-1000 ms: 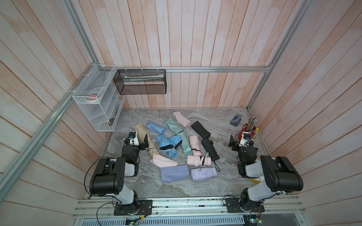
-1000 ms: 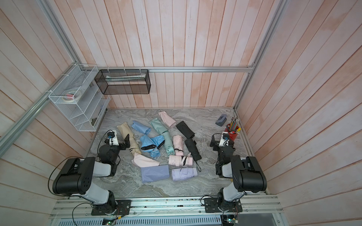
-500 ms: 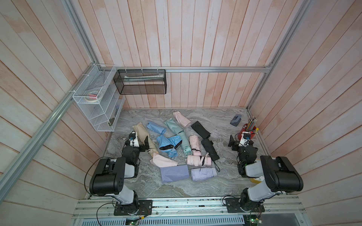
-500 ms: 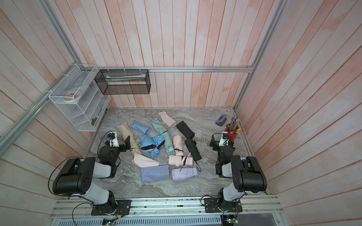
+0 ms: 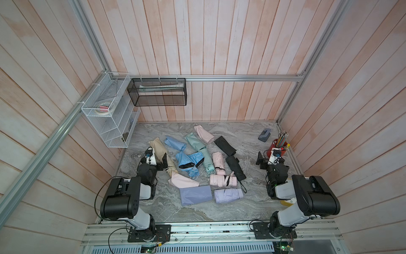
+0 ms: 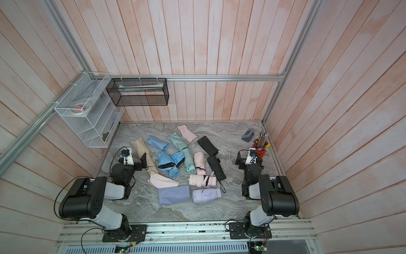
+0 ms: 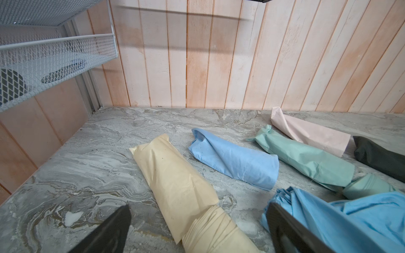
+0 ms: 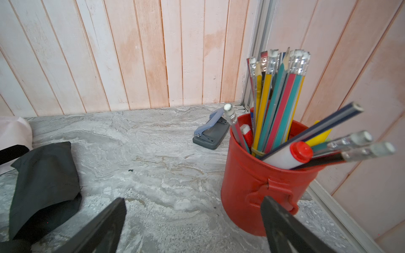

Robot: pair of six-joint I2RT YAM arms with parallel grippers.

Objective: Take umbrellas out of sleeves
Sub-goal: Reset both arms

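My left gripper (image 5: 158,162) (image 7: 197,219) is open, its fingers above the table near the beige umbrella (image 7: 214,232), which sticks halfway out of the beige sleeve (image 7: 175,175) (image 5: 159,146). Beside it lie the light blue sleeve (image 7: 234,162) and the mint sleeve (image 7: 306,162), with the mint umbrella (image 7: 368,186) at the mint sleeve's mouth. A loose light blue umbrella (image 5: 189,162), a black umbrella (image 5: 236,168), two pink umbrellas (image 5: 223,180) and a lavender umbrella (image 5: 228,195) lie bare. My right gripper (image 5: 267,161) (image 8: 192,219) is open over bare marble, holding nothing.
A red cup of pencils (image 8: 263,186) stands right beside my right gripper, with a grey hole punch (image 8: 210,135) behind it. A white wire shelf (image 5: 109,114) and a black mesh basket (image 5: 158,92) hang on the walls. Flat pink (image 5: 183,180), lavender (image 5: 195,194) and black (image 5: 225,145) sleeves lie mid-table.
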